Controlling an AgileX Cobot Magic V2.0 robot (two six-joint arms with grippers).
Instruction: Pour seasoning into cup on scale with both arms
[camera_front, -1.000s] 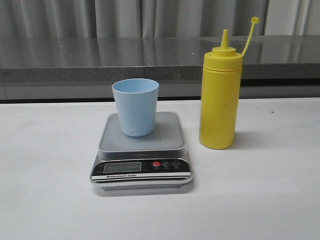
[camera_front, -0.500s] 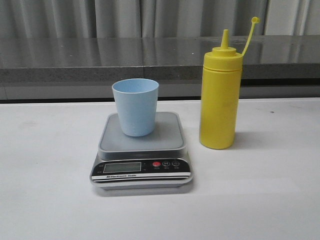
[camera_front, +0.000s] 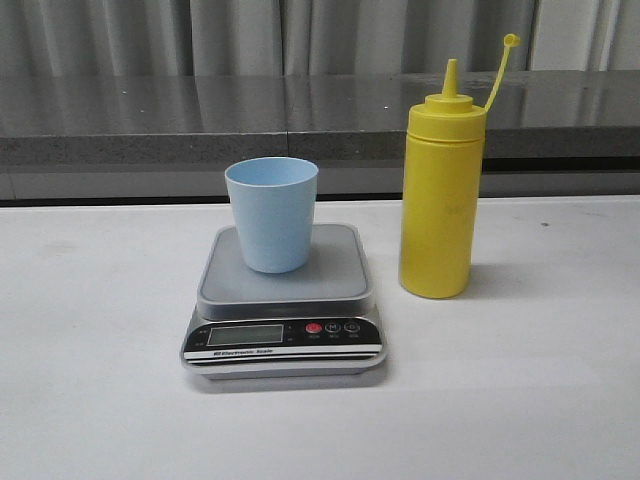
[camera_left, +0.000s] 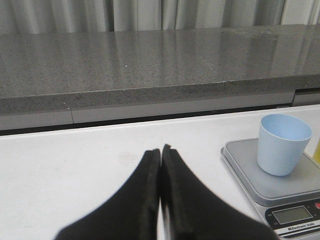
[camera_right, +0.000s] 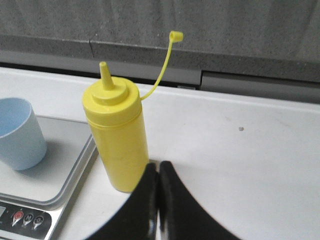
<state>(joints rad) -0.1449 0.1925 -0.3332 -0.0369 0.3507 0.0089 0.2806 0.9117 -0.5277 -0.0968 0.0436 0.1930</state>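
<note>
A light blue cup (camera_front: 271, 212) stands upright on the platform of the silver-grey scale (camera_front: 284, 300), whose black front panel faces me. To its right the tall yellow seasoning bottle (camera_front: 441, 195) stands upright on the table, its cap hanging off on a thin strap. Neither arm shows in the front view. In the left wrist view my left gripper (camera_left: 160, 150) is shut and empty, to the left of the scale (camera_left: 250, 172) and cup (camera_left: 282, 144). In the right wrist view my right gripper (camera_right: 158, 165) is shut and empty, just beside the base of the seasoning bottle (camera_right: 117, 137); cup (camera_right: 17, 132) and scale (camera_right: 60, 187) lie to the left of it.
A grey stone ledge (camera_front: 200, 125) runs along the back of the white table (camera_front: 520, 400), with grey curtains behind it.
</note>
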